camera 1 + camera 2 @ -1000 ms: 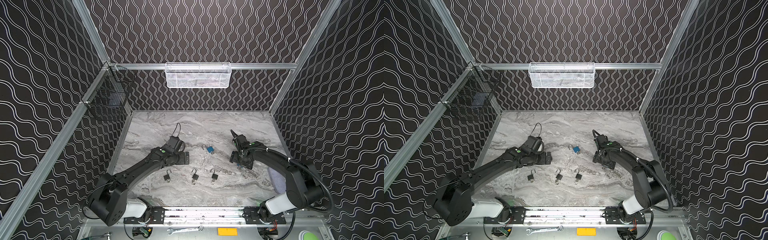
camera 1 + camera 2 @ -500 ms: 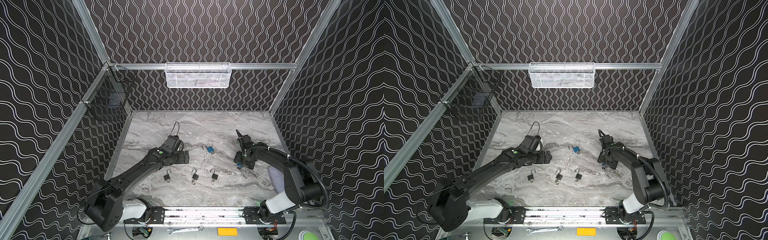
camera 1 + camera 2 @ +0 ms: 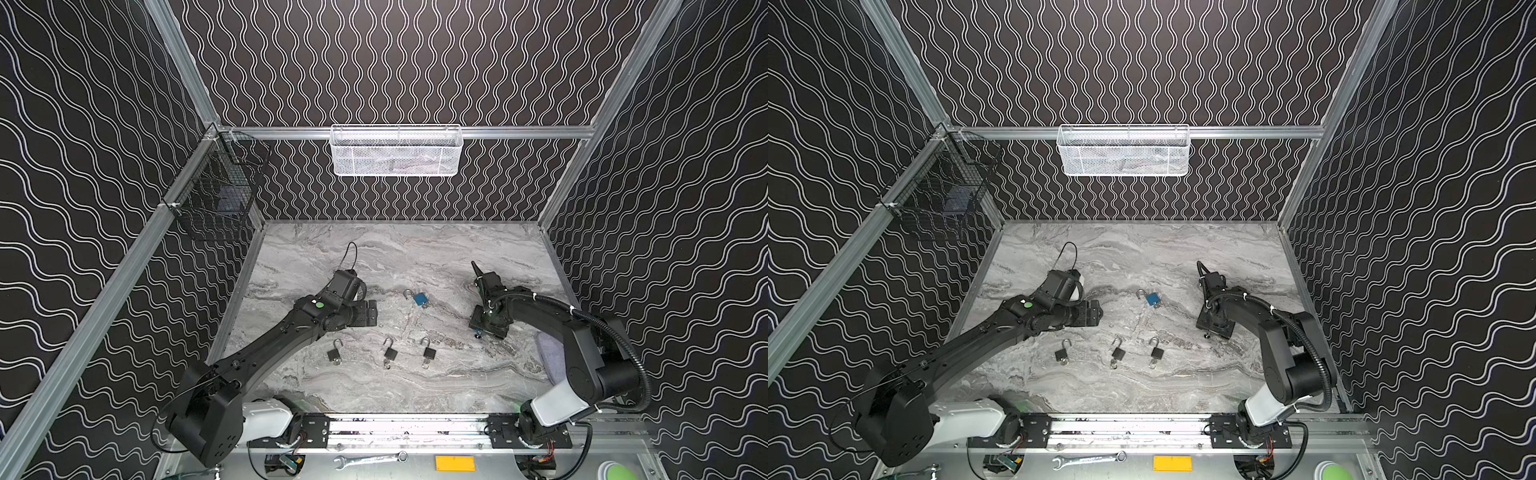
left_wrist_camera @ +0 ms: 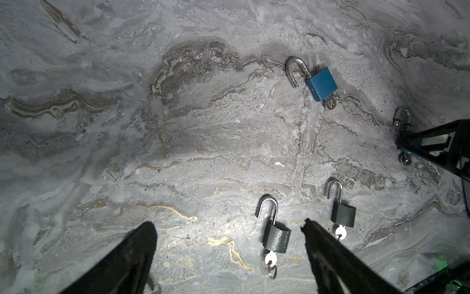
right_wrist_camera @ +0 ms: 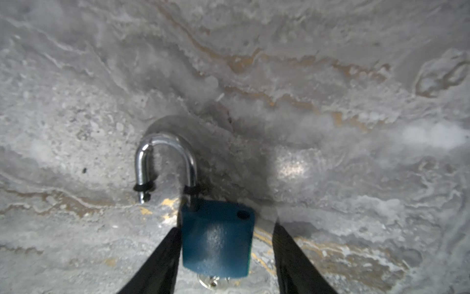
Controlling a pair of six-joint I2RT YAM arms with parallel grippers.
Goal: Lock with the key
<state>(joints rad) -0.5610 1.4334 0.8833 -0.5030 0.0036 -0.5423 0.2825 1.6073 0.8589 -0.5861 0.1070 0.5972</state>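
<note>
1. Pictured with the right tool (image 5: 226,227) straddling a blue padlock (image 5: 217,241), jaws parted and not clamped: touching the lock's body with one finger (image 5: 165,254), standing just clear of it with the opposite one.
2. Found lying flat on the grey marble tabletop (image 5: 330,76), shackle (image 5: 166,141) swung open, key (image 5: 212,281) seated in the base; placed toward the right side in both top views, beneath that tool.
3. Seen spread wide and gripping nothing: the left tool (image 4: 227,224), held left of centre, apart from every lock.
4. Resting between the two tools: a second blue padlock (image 3: 420,298), likewise unlatched, key in place.
5. Lined up toward the front edge: a row of three black padlocks (image 3: 390,353), shackles open, keys inserted.
6. Hung beyond on the frame: a white mesh basket (image 3: 395,151) at the rear rail, a black wire basket (image 3: 216,195) at the left rail.
7. Left on the front ledge: a combination wrench (image 3: 370,459).
</note>
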